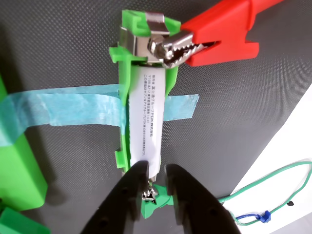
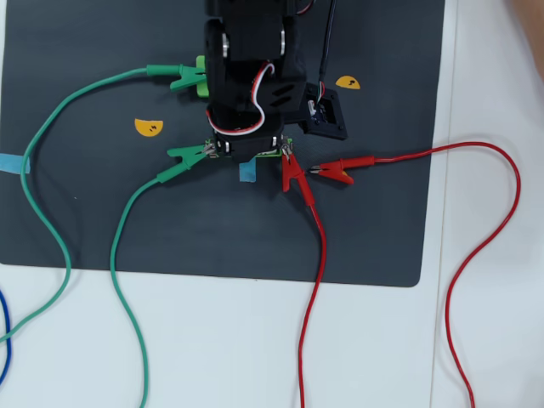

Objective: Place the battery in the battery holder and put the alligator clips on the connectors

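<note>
While its two black fingers stand slightly apart at 6 o'clock in the wrist view, the gripper (image 1: 156, 183) straddles the near end of the battery (image 1: 145, 124), which lies inside the battery holder (image 1: 127, 87). At 1 o'clock, a red alligator clip (image 1: 214, 36) bites the holder's metal connector (image 1: 146, 41).

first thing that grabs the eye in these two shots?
In the wrist view, the red alligator clip biting the metal tab at the top of the green battery holder, with the battery not yet fully seated inside. Overhead, long red and green wires loop off the dark mat.
</note>
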Available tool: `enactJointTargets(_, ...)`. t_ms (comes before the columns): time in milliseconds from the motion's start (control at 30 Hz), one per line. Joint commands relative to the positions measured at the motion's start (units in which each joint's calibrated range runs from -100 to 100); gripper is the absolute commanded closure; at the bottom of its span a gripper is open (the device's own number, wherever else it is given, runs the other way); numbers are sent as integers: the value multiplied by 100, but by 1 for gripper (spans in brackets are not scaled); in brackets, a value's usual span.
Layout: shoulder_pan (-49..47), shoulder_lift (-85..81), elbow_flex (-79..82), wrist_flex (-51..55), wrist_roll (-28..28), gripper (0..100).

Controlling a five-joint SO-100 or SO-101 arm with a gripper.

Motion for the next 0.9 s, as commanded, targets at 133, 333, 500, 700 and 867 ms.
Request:
enactJointTargets(133,101,5,-29,-53,27,99)
enactJointTargets(333,80,311,-99,-53,27,99)
enactJointTargets(500,60,779,-205,-70,27,99)
enactJointTargets(700,30,788,-187,-53,1,99)
enactJointTargets(867,10,30,76,16,-4,99)
